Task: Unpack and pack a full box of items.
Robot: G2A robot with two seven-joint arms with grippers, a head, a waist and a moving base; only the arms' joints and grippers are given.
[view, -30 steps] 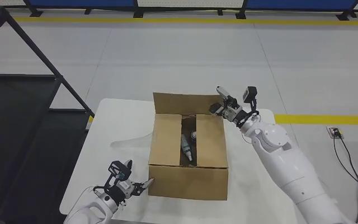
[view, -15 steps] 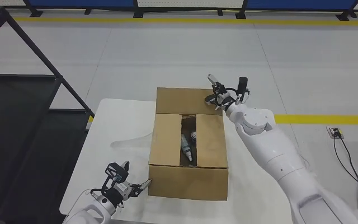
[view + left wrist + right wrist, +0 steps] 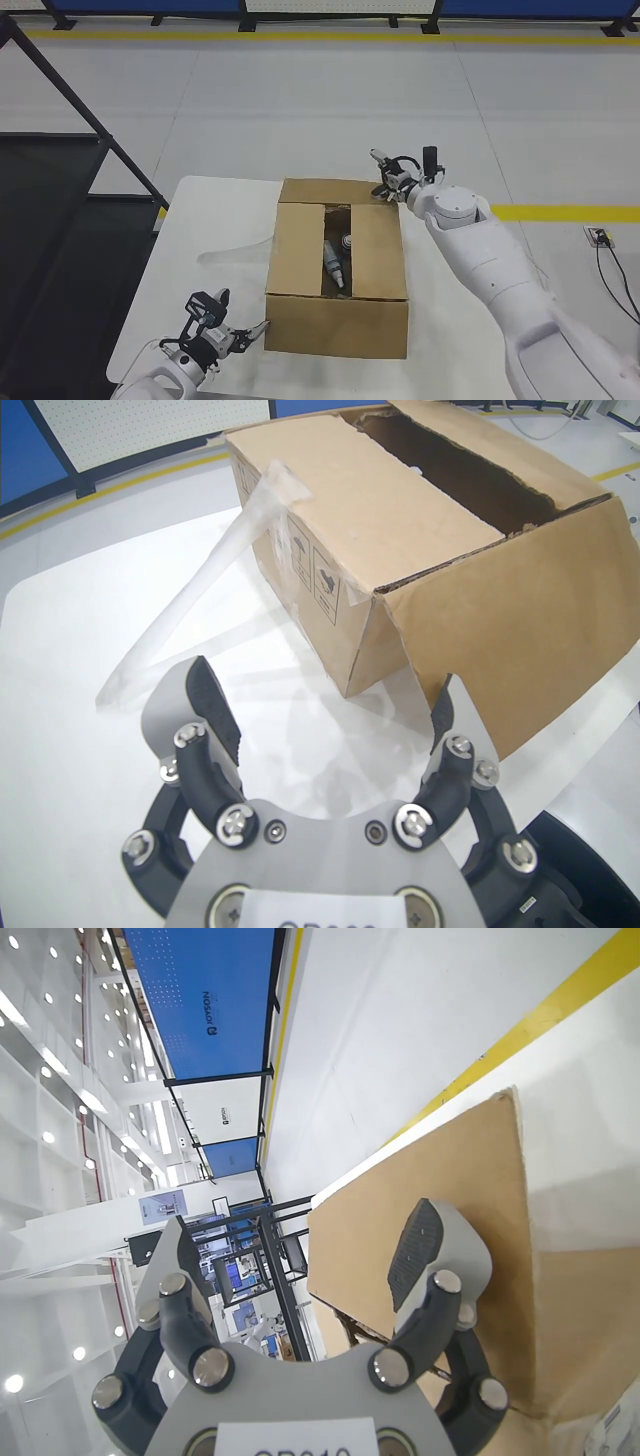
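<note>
Nearest, the left gripper point(image 3: 252, 335) sits low over the white table point(image 3: 215, 215), by the near left corner of the box point(image 3: 337, 325). Its jaws are spread wide and hold nothing, and its metal fingers carry black ribbed pads point(image 3: 212, 705). The box just beyond them is plain brown corrugated cardboard, rectangular, with rough torn edges along its flaps. A long strip of clear, filmy tape point(image 3: 200, 600) hangs from its left wall and slants down to the smooth tabletop. The two long top flaps lie nearly flat with a dark slot between them. In that slot lies a greyish bottle point(image 3: 333, 268) with a white tip, beside another round-topped item too small to tell. At the far end the short flap point(image 3: 325, 190) is folded outward. The right gripper point(image 3: 380, 175) is at that flap's right corner, jaws wide apart and empty. One of its ribbed pads lies over the flap's flat face; whether it touches the cardboard cannot be told.
</note>
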